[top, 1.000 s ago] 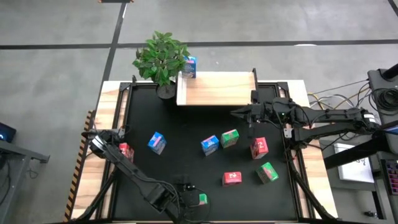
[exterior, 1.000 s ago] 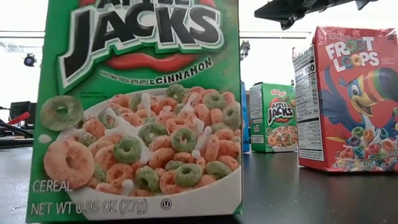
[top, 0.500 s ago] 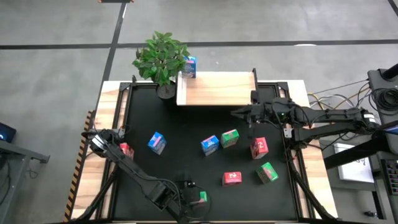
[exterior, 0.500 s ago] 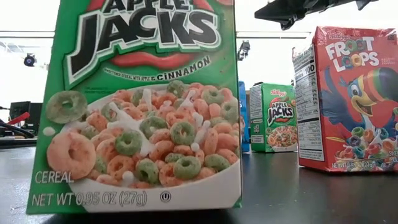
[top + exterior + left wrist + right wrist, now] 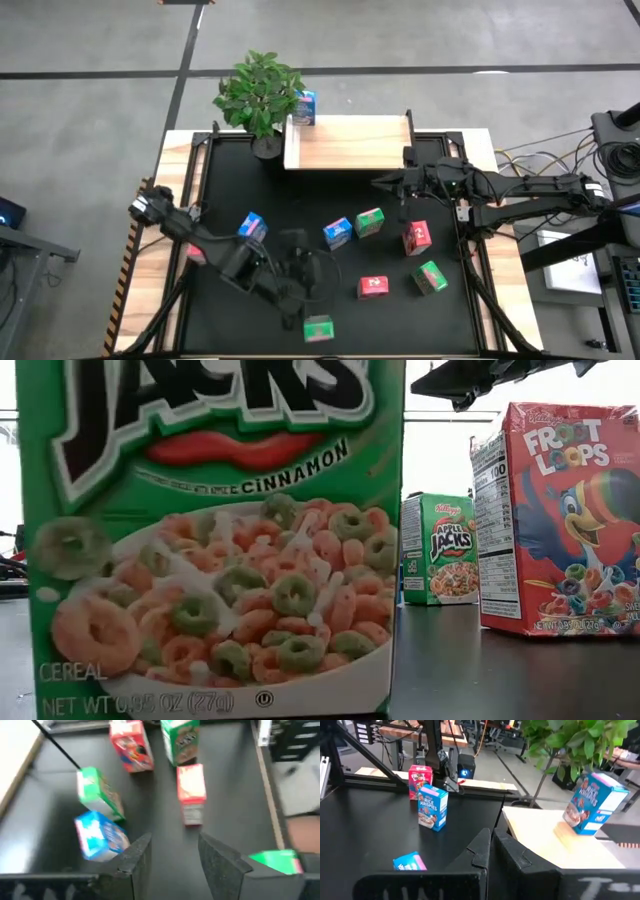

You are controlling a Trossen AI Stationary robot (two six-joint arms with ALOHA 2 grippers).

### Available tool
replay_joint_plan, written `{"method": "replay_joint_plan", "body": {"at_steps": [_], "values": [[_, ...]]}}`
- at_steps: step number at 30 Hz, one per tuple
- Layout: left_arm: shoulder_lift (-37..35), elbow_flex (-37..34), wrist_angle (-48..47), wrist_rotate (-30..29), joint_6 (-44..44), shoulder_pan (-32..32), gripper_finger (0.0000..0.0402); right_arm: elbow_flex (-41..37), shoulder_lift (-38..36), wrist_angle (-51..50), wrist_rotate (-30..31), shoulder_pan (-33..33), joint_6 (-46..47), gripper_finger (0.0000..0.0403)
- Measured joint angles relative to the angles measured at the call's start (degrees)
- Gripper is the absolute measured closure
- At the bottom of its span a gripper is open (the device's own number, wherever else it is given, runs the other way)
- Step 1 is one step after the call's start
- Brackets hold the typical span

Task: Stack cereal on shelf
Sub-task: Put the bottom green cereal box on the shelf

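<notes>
- Seen from above, the job has barely begun: only one blue box (image 5: 305, 106) stands on the shelf (image 5: 350, 143), at its far left corner beside the plant (image 5: 258, 92).
- The other eight boxes stand on the worktop (image 5: 300, 195): two blue, three green and three red. One of them, the near green box (image 5: 319, 327), stands alone at the front edge.
- The left end effector (image 5: 312, 278) reaches over the middle front of the worktop, just behind that near green box. The right end effector (image 5: 385, 182) hovers in front of the shelf's right half, carrying nothing.
- At worktop height, the near green box (image 5: 210, 540) fills most of the left side. A far green box (image 5: 440, 550) and a red box (image 5: 565, 520) stand farther back, all of them on the worktop, none on the shelf.
- Past the left wrist, the left end effector (image 5: 172, 855) has its fingers (image 5: 135, 857) spread apart with nothing between them. Red, green and blue boxes are scattered ahead, and a green box edge (image 5: 277, 861) shows off to one side.
- Past the right wrist, the right end effector (image 5: 492, 842) has its fingers pressed together and holds nothing. The blue box (image 5: 594, 802) stands on the shelf (image 5: 540, 835), well apart from the boxes on the worktop.
- As I judge it, one of nine boxes is placed and eight are left, and neither arm holds the next one.
</notes>
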Motion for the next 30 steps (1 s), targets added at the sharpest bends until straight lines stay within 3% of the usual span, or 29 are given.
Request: {"method": "replay_joint_plan", "body": {"at_steps": [4,8,19,30], "values": [[0.8,-0.8,-0.6,7.8,-6.5,-1.0,0.0246,0.0,0.0,-0.8,0.0,0.0,-0.1,0.0390],[3.3,-0.9,-0.5,12.5,-11.6,-2.5,0.0199,0.0,0.1,-0.8,0.0,0.0,0.0,0.0390],[8.4,-1.5,2.6,11.9,-16.8,-5.0,0.0059,0.0,0.1,-0.6,0.0,0.0,0.5,0.0390],[10.7,-3.1,8.0,11.0,-18.0,-5.7,0.0037,0.0,0.1,-1.0,-0.4,0.0,0.5,0.0390]]}}
